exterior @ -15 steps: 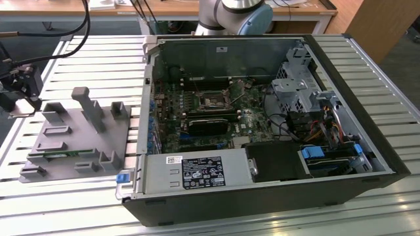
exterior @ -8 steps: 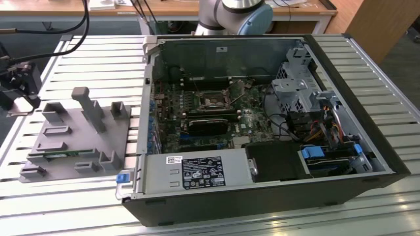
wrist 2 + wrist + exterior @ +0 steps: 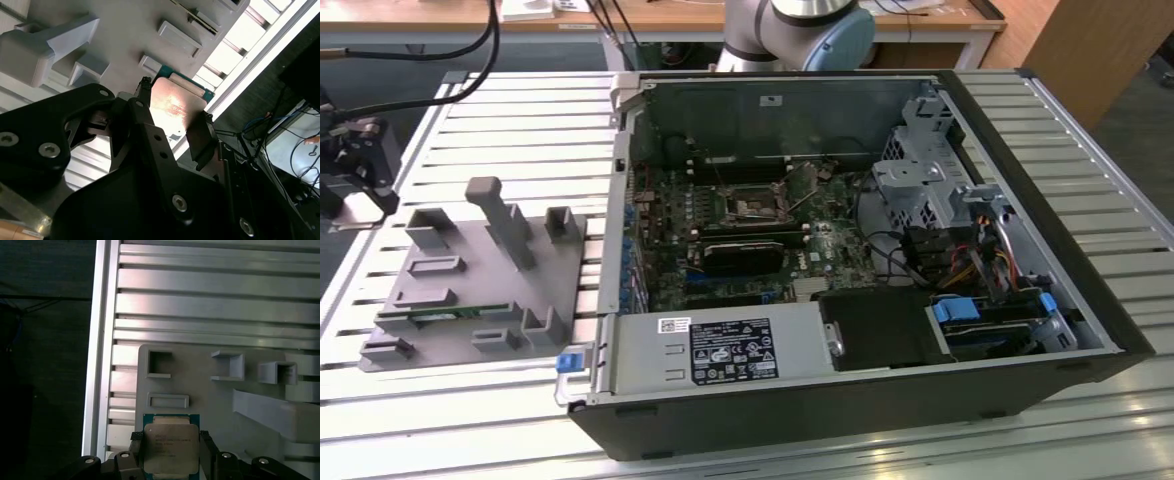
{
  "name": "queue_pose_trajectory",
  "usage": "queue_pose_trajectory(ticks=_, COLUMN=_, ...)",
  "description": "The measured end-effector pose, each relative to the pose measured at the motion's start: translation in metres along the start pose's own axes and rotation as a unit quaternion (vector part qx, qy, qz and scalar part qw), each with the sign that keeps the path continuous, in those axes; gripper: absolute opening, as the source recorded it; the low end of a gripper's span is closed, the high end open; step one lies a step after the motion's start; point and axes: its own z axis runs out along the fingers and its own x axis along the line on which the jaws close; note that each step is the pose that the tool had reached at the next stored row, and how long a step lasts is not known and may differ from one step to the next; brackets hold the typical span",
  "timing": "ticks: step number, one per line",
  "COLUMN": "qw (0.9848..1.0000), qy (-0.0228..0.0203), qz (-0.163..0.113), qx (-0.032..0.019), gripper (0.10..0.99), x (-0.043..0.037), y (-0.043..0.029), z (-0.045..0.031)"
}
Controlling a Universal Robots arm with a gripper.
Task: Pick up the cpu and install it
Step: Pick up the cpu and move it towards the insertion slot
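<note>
The cpu (image 3: 169, 446) is a small square chip with a silver-grey top and a green rim, and my gripper (image 3: 171, 460) is shut on it, one black finger on each side edge. In the second wrist view the cpu (image 3: 176, 104) sits between the same fingers (image 3: 201, 137) of the gripper (image 3: 172, 117), above the grey tray (image 3: 125, 40). In the exterior view my gripper (image 3: 358, 185) hangs at the far left, just off the grey tray's (image 3: 467, 285) left side. The dark socket frame (image 3: 754, 207) lies on the motherboard inside the open computer case (image 3: 854, 400).
The tray carries upright blocks (image 3: 500, 215) and a green memory stick (image 3: 440, 318). The case has tall metal walls, a drive cage (image 3: 921, 185) and loose cables (image 3: 974, 265). The slatted metal table (image 3: 520, 130) ends just left of the tray. The arm's base (image 3: 794, 30) stands behind the case.
</note>
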Motion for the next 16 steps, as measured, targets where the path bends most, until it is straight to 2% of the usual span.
queue_pose_trajectory(ticks=16, qw=1.0000, qy=0.0000, qz=0.000, qx=0.0000, gripper=0.533, x=0.0000, y=0.0041, z=-0.0145)
